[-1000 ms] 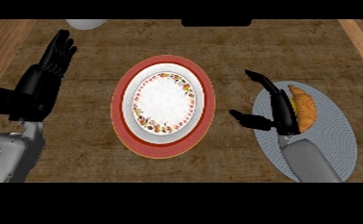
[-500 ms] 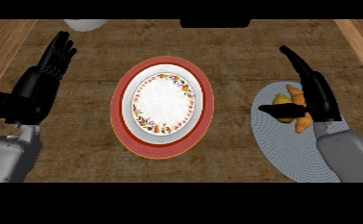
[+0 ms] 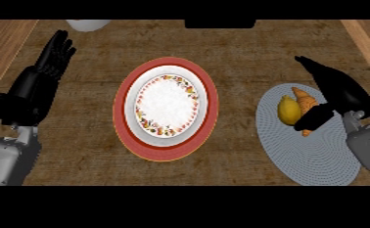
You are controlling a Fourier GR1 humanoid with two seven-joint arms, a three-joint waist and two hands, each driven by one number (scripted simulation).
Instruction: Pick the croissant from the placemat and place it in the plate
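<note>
The orange croissant lies on the grey round placemat at the right, close beside a yellow lemon. My right hand hovers over the croissant's right side with its fingers straight and pointing up-left. Its thumb crosses the croissant's lower end. The white plate with a flowered rim sits in the middle on a larger red plate. At the left edge my left hand rests open, fingers up.
A white bowl shows at the top left edge and a dark block at the top centre. Lighter wooden strips run along the counter's left and right sides.
My right hand has shifted from the croissant's left side to its right, uncovering the lemon. Its thumb now lies over the croissant's lower end. The left hand stays put.
</note>
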